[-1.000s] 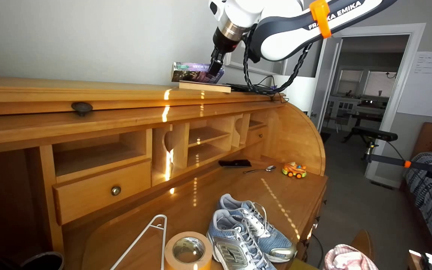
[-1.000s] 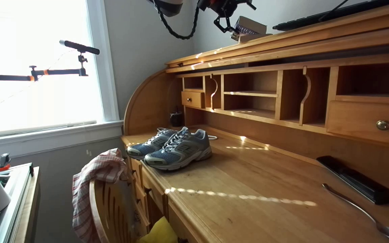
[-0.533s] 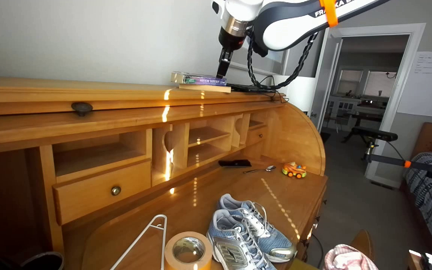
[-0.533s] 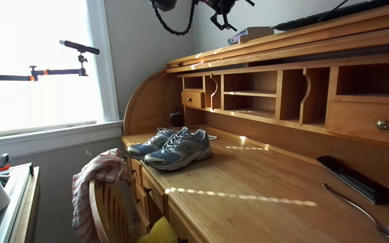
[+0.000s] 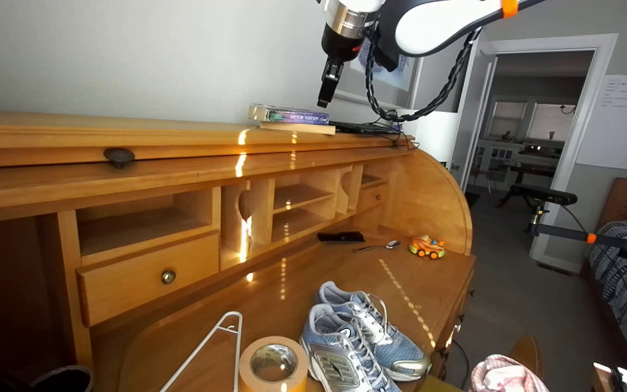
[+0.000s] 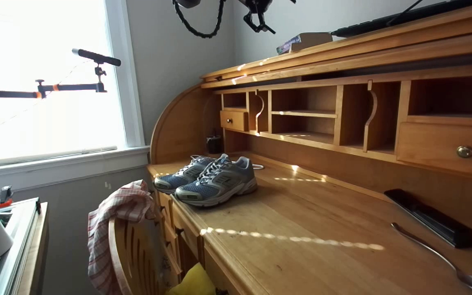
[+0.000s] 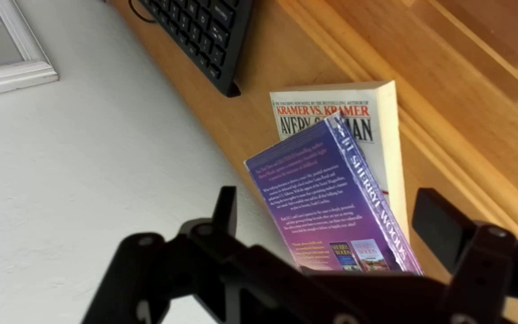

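Observation:
A purple paperback point(image 7: 313, 193) lies flat, turned at an angle, across a white-covered book point(image 7: 322, 110) with cream page edges. Both rest on the desk's upper ledge; in both exterior views the purple book's spine point(image 5: 298, 117) shows above the lower book point(image 5: 297, 128). Over them, apart from both, hovers my gripper point(image 7: 326, 202). Its fingers are spread wide, with nothing held between them. In the wrist view the near end of the purple book is hidden behind the gripper body. An exterior view catches the gripper point(image 6: 281, 16) partly cut off at the top edge.
Beside the books on the ledge sits a black keyboard point(image 7: 205, 36), with the wall and a framed picture point(image 7: 29, 74) behind. Below, the desktop bears sneakers point(image 5: 346, 337), a tape roll point(image 5: 251, 373), a hanger point(image 5: 238, 348), a spoon point(image 5: 392, 245), a black object point(image 5: 340, 237) and a toy car point(image 5: 426, 247).
A second ago the purple book stood tilted up at my fingertips; half a second ago it lay flat on the lower book. My gripper has since risen and drawn back from it.

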